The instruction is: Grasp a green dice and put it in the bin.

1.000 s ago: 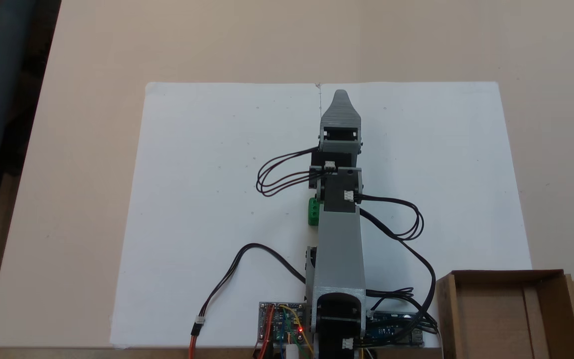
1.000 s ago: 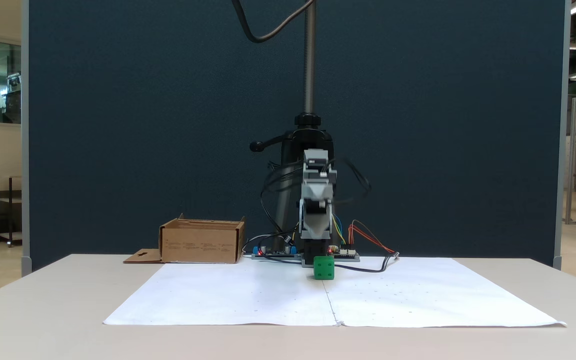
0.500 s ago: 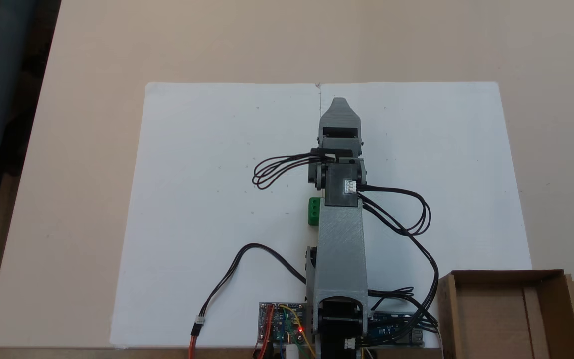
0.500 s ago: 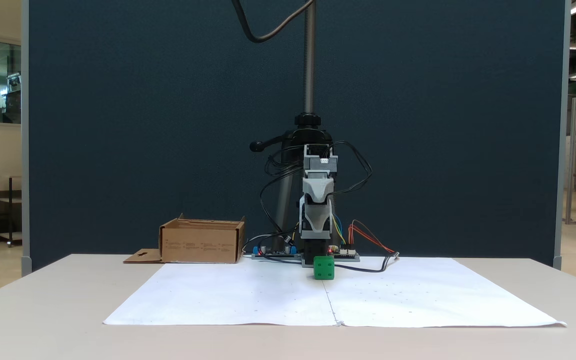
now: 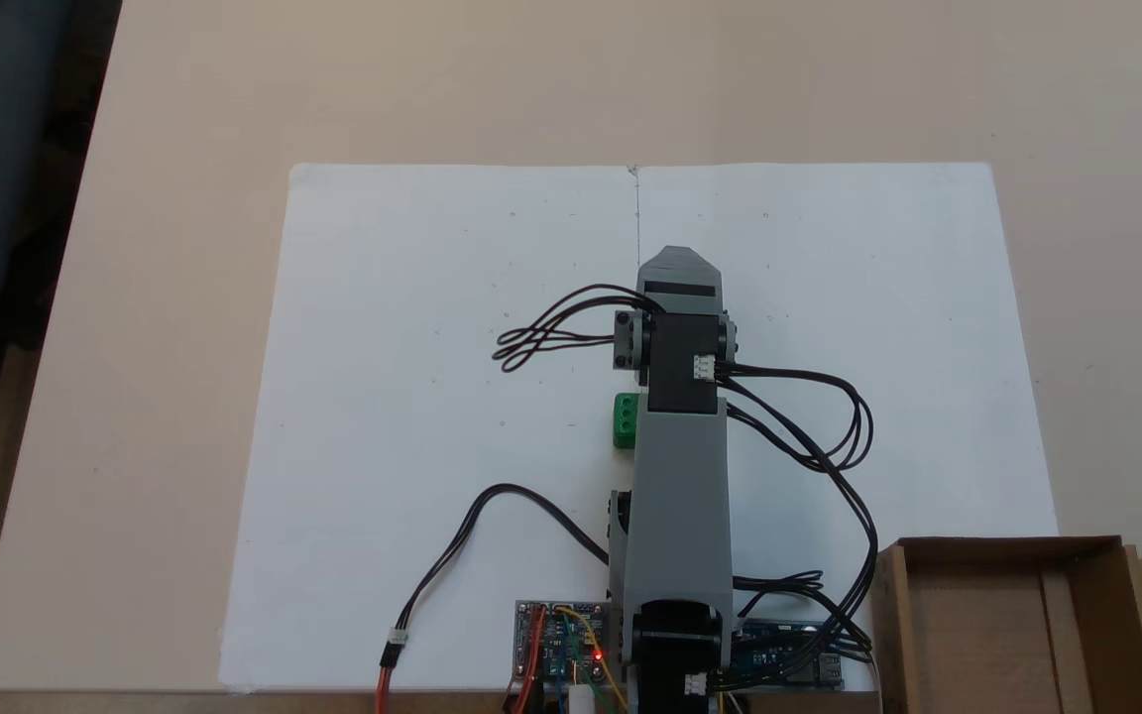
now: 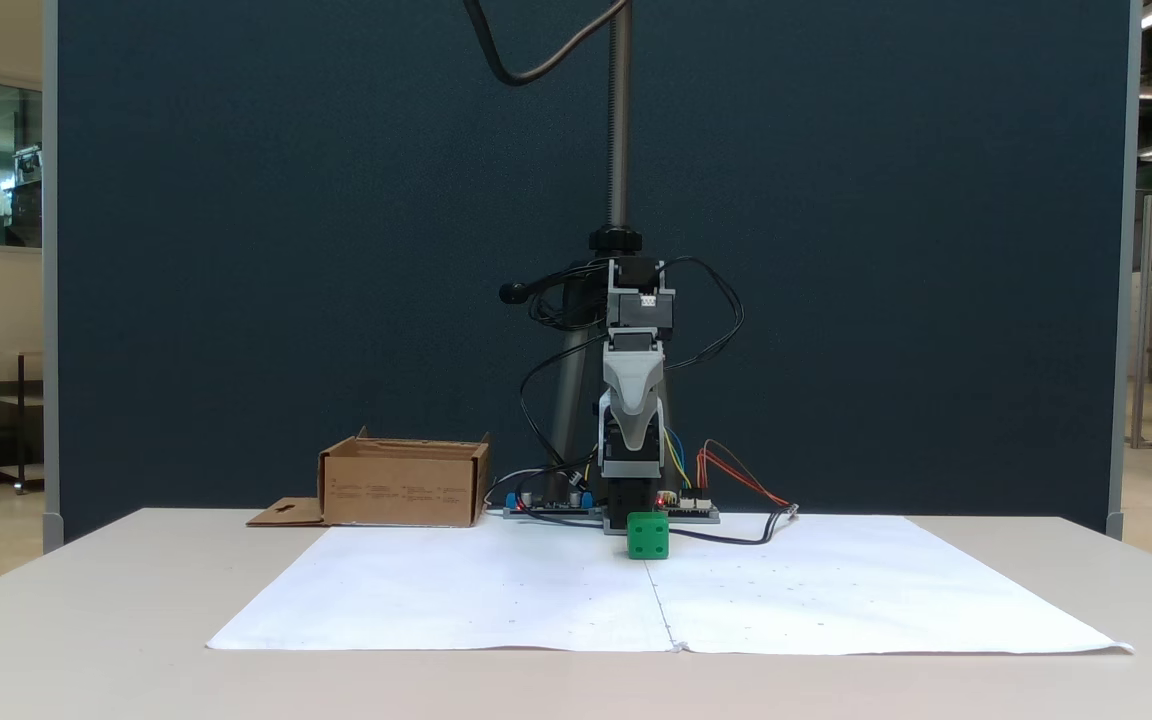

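The green dice [image 5: 623, 420] rests on the white paper, its right side hidden under my grey forearm in a fixed view; from the front the green dice [image 6: 647, 535] stands free on the sheet. My gripper [image 5: 678, 256] points steeply down and lies a little beyond the dice. Seen head-on, the gripper [image 6: 633, 440] hangs well above the dice without touching it. Its jaws lie one behind the other, so I cannot tell how they stand. The bin [image 5: 1086, 635], a brown cardboard box, sits at the bottom right; from the front the bin [image 6: 404, 487] is at the back left.
The white paper [image 5: 412, 397] covers the middle of the beige table [image 5: 184, 119]. Circuit boards [image 5: 559, 645] and looping black cables [image 5: 829, 436] crowd the arm's base. A dark partition [image 6: 236, 250] and a camera pole [image 6: 619, 110] stand behind the arm.
The gripper has drawn back toward the base and pitched further downward while the wrist rose. The dice and the bin have not moved.
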